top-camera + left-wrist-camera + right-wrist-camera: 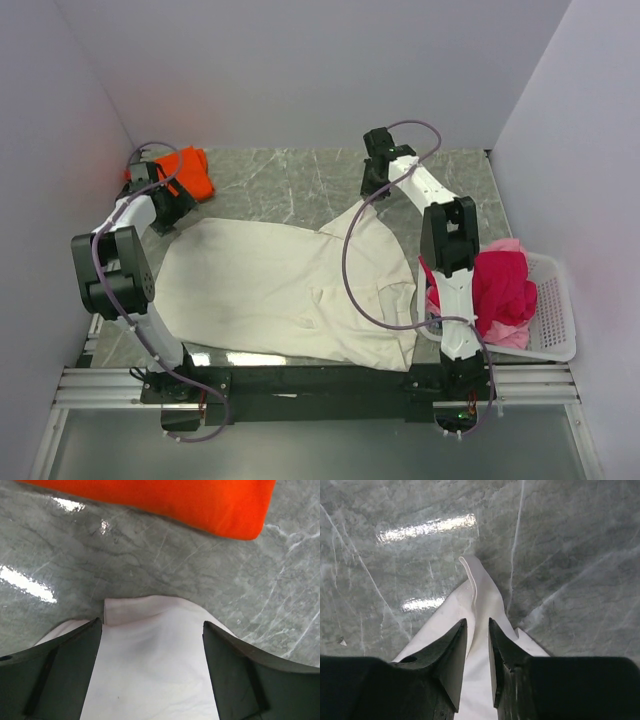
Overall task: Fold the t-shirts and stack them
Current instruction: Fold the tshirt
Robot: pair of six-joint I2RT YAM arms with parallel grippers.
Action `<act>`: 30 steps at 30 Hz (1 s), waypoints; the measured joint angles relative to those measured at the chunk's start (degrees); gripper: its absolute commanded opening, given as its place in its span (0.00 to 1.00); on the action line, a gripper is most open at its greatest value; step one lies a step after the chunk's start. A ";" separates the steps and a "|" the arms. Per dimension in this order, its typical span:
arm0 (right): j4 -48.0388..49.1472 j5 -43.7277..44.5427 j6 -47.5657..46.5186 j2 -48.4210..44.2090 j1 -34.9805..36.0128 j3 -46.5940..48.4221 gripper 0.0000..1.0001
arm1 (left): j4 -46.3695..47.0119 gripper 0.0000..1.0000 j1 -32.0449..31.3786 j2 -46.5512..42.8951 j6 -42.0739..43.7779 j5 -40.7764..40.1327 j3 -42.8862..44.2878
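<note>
A large cream t-shirt (270, 285) lies spread over the marble table. My right gripper (371, 192) (477, 622) is part open just above the cream t-shirt (479, 587) at its far right corner, and the cloth lies on the table there. My left gripper (172, 212) (152, 625) is open, its fingers straddling the far left corner of the cream t-shirt (150, 660) without touching it. A folded bright orange t-shirt (190, 170) (175, 500) lies just beyond that corner. A crimson-red t-shirt (500, 285) and a pale pink one (508, 336) are heaped in the basket.
The white lattice basket (556, 310) stands at the right edge of the table beside the right arm. Pale walls close in the left, back and right sides. Bare marble (280, 185) shows between the orange t-shirt and the right gripper.
</note>
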 measured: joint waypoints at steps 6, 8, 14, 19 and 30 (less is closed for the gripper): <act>1.09 -1.97 -0.57 1.05 -0.52 1.05 0.32 | -0.11 0.87 0.00 2.12 0.22 0.15 1.18; 1.27 -2.47 -0.61 2.19 -0.52 2.54 0.32 | -0.13 0.87 0.00 2.67 0.26 0.15 1.44; 1.92 -3.56 -0.57 6.12 -0.52 4.09 0.32 | -0.26 0.87 0.00 3.69 0.85 -0.15 2.01; 1.86 -3.19 -0.39 7.78 -0.52 4.50 0.32 | -0.26 0.87 0.00 3.74 1.75 -0.57 2.10; 2.14 -1.27 0.31 7.61 -0.52 3.82 0.08 | -0.28 0.87 0.00 3.74 2.40 -0.63 2.10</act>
